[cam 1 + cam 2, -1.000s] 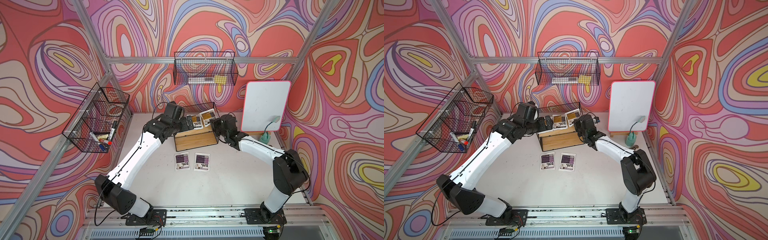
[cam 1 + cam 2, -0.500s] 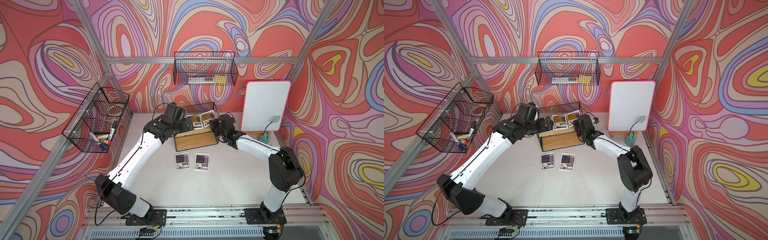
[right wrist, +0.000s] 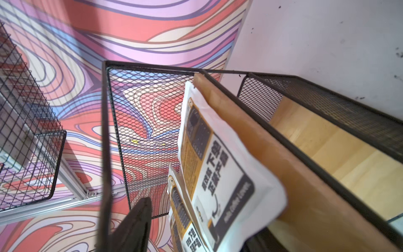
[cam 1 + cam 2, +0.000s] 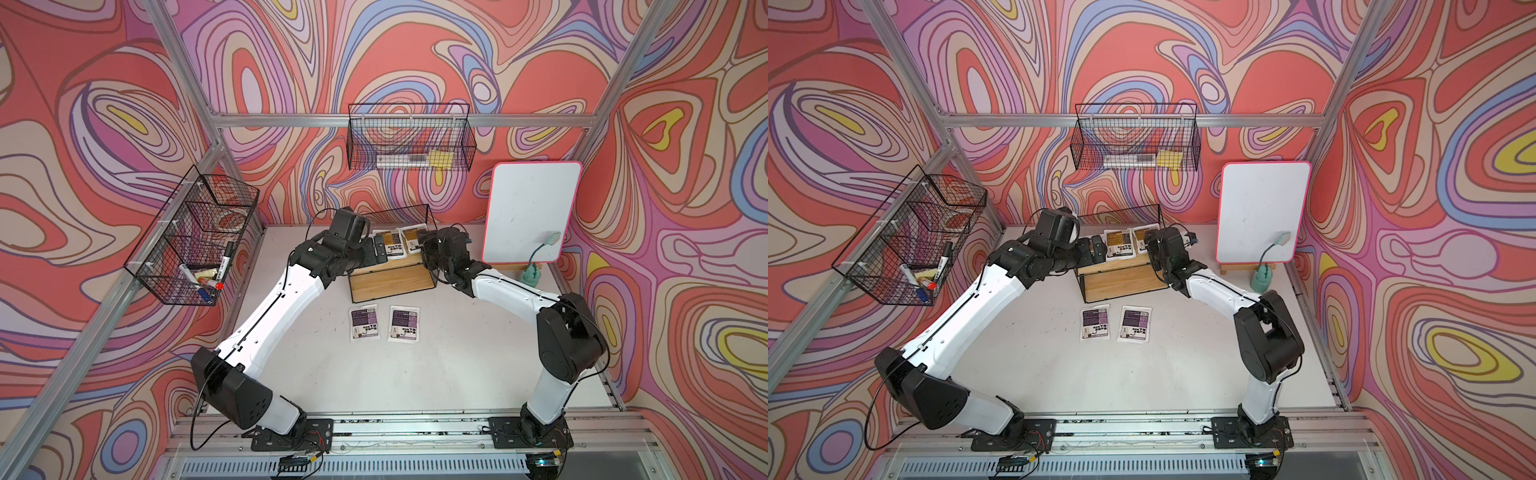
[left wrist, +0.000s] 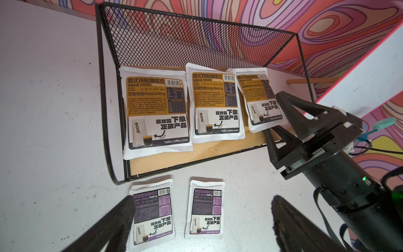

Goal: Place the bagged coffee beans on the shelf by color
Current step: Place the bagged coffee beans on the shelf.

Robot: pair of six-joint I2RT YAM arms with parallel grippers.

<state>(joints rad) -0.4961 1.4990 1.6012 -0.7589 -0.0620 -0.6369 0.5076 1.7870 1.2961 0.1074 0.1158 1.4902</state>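
Observation:
The shelf (image 4: 390, 280) stands at the back middle of the table. Three orange-brown bagged coffee beans (image 5: 156, 113) (image 5: 216, 102) (image 5: 260, 98) lie on its top board. The rightmost one sits askew, its corner short of the board's front edge. My right gripper (image 5: 272, 113) is open at that end, its fingers spread on either side of the corner. Two purple bags (image 4: 365, 323) (image 4: 403, 323) lie flat on the table in front of the shelf. My left gripper (image 4: 376, 249) hangs open over the shelf's left end, holding nothing, and hides the leftmost orange bag in both top views.
A whiteboard (image 4: 530, 212) leans at the back right with a teal bottle (image 4: 532, 274) before it. A black wire basket (image 4: 409, 141) hangs on the back wall. Another basket (image 4: 195, 241) on the left wall holds markers.
My right gripper's jaws have opened and let go of the rightmost orange bag, which now rests on the top board. The left arm has hardly moved.

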